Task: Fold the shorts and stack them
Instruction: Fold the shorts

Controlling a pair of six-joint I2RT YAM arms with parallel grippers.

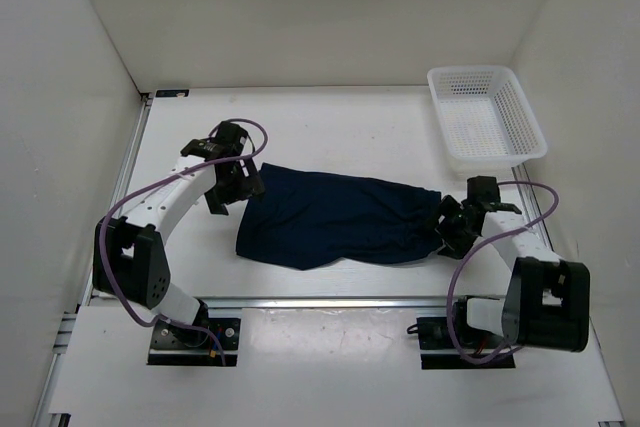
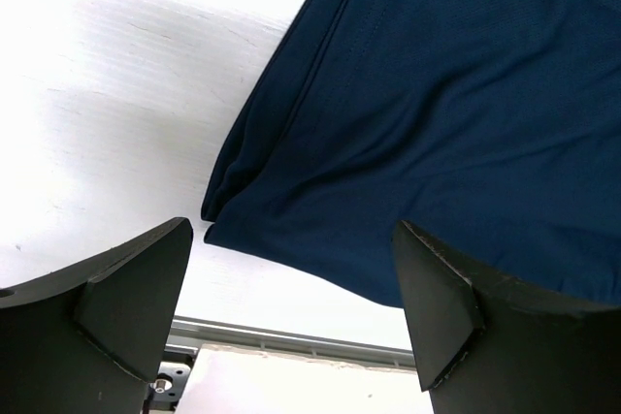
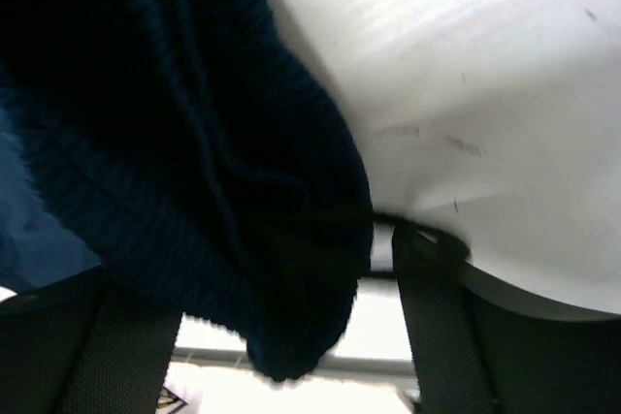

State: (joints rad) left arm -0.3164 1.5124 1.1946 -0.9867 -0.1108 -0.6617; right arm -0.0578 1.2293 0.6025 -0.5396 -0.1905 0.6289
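Dark navy soft-fabric shorts (image 1: 335,219): flat on white tabletop (image 1: 340,127).
Left end effector (image 1: 232,194): over shorts' left edge, jaws wide apart, empty.
Right end effector (image 1: 452,229): at shorts' ribbed waistband end, jaws apart, fabric between them, unclamped.
White plastic mesh basket (image 1: 487,73): beyond shorts' right end.

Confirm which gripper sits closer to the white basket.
The right gripper, at the ribbed end of the shorts, just in front of the basket. The left gripper is at the shorts' opposite end, far from it.

Matt, fine-knit dark navy cloth shorts (image 1: 335,219) with coarser ribbed waistband (image 3: 194,191); smooth, faintly scuffed matt white bench (image 1: 350,132); white plastic lattice basket (image 1: 470,72).
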